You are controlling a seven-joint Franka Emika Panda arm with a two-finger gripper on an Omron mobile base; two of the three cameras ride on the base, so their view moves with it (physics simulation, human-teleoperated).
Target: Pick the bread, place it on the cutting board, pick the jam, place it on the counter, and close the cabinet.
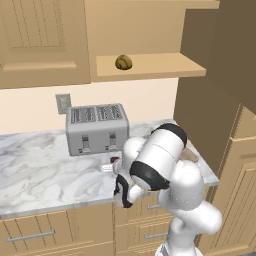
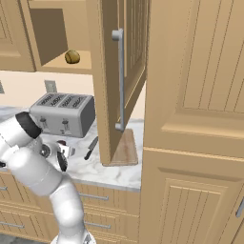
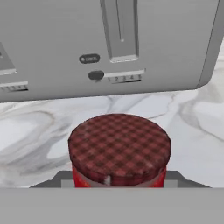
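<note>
The bread (image 1: 123, 62) (image 2: 72, 56), a golden-brown roll, lies on the lower shelf of the open cabinet (image 1: 150, 67). The cabinet door (image 2: 107, 81) swings out over the counter (image 1: 40, 170), its grey bar handle (image 2: 119, 78) facing me. My gripper (image 1: 111, 166) (image 2: 64, 150) is low over the marble in front of the toaster, shut on the jam (image 3: 119, 146) (image 1: 115, 160), a red jar with a checked dark-red lid. I cannot tell whether the jar touches the counter. The cutting board (image 2: 127, 148) lies right of the door, partly hidden behind it.
A silver toaster (image 1: 96, 128) (image 2: 62, 113) stands just behind the jam. A black-handled knife (image 2: 90, 147) lies between the toaster and the board. A tall wooden pantry (image 2: 195, 119) closes off the right side. Drawers (image 1: 35, 235) run under the counter.
</note>
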